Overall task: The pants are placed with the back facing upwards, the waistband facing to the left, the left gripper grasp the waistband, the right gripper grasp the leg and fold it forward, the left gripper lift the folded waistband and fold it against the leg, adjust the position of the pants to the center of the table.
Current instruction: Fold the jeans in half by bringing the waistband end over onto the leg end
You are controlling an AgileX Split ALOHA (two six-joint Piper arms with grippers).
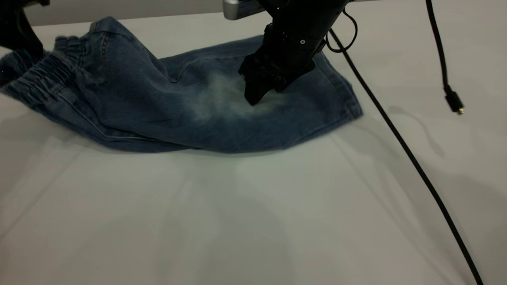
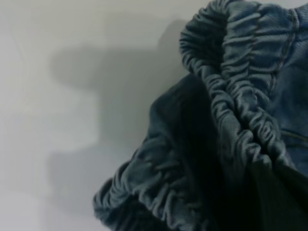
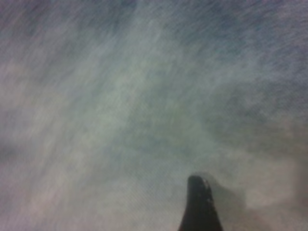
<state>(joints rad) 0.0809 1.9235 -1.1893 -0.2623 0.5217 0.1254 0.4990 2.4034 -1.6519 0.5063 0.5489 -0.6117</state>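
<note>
the pants are mid-blue washed denim, darker in the folds and along the gathered waistband. a whitish faded patch spreads across the leg, and the hem cuff shows lighter stitching. the right gripper is matte black, with a silver-grey cylinder on its body. the left gripper is plain black. the table is pale grey-white, crossed by soft grey shadows. a black cable runs over it.

Robot lab or test bay: bare white bench, black robot arm overhead, loose black cables trailing across surface, plain grey wall at far edge.
</note>
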